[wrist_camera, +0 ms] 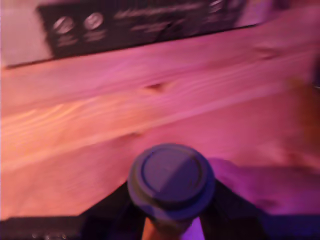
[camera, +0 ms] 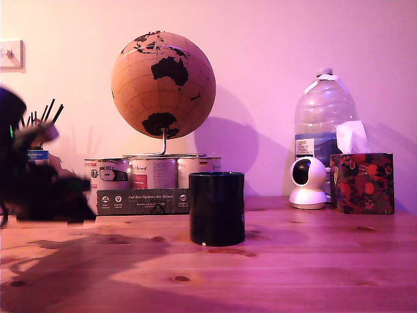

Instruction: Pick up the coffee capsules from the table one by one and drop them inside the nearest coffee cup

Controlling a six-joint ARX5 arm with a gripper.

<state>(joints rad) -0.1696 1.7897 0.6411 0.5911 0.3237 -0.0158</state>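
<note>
A dark round coffee capsule (wrist_camera: 171, 181) sits between the two dark fingers of my gripper (wrist_camera: 171, 207), which is shut on it above the light wooden table (wrist_camera: 100, 130). In the exterior view the arm and gripper (camera: 68, 195) are a dark blur at the exterior view's left, low over the table (camera: 300, 261). The capsule cannot be made out there. The glossy black coffee cup (camera: 217, 208) stands upright near the table's middle, well to the exterior view's right of the gripper. No other capsules show.
Behind the cup a dark printed box (camera: 143, 201) lies in front of three silver tins (camera: 154, 172), with a cork globe (camera: 163, 85) above. A white camera (camera: 307, 182), water bottle (camera: 322, 117) and floral tissue box (camera: 362, 182) stand at the back right. A pencil holder (camera: 40, 130) is at the back left.
</note>
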